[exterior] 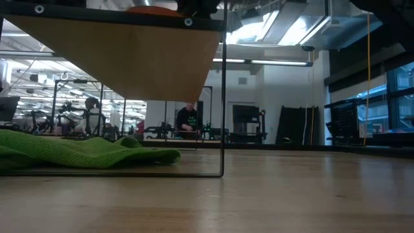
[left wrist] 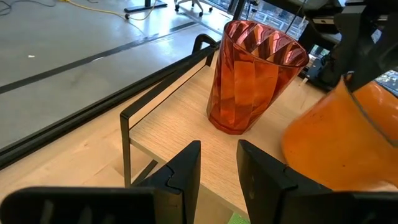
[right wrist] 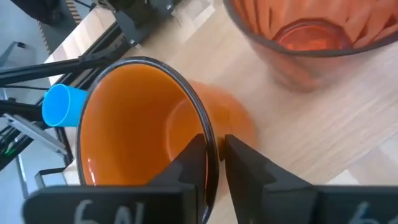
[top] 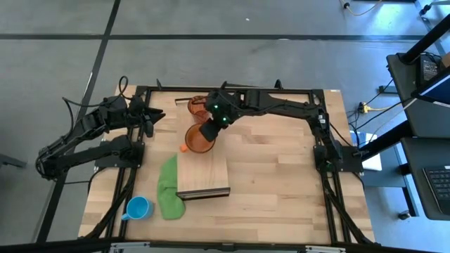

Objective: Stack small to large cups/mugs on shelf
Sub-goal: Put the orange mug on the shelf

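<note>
The dark red tumbler [top: 197, 105] stands upright on the far part of the light-wood shelf [top: 204, 176]; it also shows in the left wrist view [left wrist: 252, 74]. My right gripper [top: 211, 128] is shut on the orange mug [top: 199, 139] over the shelf, just near of the tumbler. My left gripper [top: 151, 116] is slightly open and empty at the table's far left, pointing at the tumbler. The light blue mug [top: 138, 207] stands on the table at the near left. My right gripper pinches the orange mug's wall at the rim [right wrist: 210, 134], one finger [right wrist: 193, 160] inside the mug and one [right wrist: 242, 158] outside. The fingers come from above, slanting down. The mug is tilted; whether its base touches the shelf I cannot tell.
A green cloth [top: 169, 186] lies on the table along the shelf's left side, partly under it, also seen in the low view [exterior: 77, 152]. The shelf stands on thin black legs [exterior: 223, 97]. Bare tabletop [top: 281, 176] lies right of the shelf.
</note>
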`<action>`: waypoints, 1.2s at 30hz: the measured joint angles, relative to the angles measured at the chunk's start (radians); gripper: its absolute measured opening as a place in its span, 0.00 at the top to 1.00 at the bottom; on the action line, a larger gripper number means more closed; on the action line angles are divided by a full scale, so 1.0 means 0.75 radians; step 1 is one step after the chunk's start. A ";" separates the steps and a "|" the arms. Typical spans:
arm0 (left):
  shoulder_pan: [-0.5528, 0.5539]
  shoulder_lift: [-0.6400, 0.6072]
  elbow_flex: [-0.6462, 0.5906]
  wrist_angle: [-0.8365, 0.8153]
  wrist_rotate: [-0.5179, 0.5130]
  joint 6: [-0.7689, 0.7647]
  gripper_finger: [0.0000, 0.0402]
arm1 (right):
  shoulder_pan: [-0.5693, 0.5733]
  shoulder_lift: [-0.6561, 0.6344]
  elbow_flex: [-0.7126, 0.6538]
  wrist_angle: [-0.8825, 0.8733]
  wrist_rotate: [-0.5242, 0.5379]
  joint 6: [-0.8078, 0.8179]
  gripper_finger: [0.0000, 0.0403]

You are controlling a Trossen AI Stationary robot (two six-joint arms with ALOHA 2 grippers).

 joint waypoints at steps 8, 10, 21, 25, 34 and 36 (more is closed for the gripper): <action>0.000 0.000 0.000 0.000 0.002 0.000 0.75 | -0.023 0.000 0.001 0.005 0.038 -0.011 0.86; 0.000 0.000 0.000 0.000 0.008 0.000 0.75 | -0.029 -0.001 0.003 0.003 0.060 -0.011 0.85; 0.000 0.000 0.000 -0.001 0.092 -0.047 0.75 | -0.039 -0.001 0.003 -0.001 0.064 -0.017 0.85; -0.002 -0.001 0.000 -0.008 0.309 -0.111 0.75 | -0.045 -0.001 0.036 -0.022 0.063 -0.050 0.85; -0.167 -0.073 0.000 -0.005 0.389 -0.220 0.87 | -0.078 -0.032 0.119 -0.150 0.125 -0.090 0.95; -0.219 -0.102 0.004 0.005 0.393 -0.279 0.96 | -0.088 -0.033 0.124 -0.230 0.124 -0.087 0.98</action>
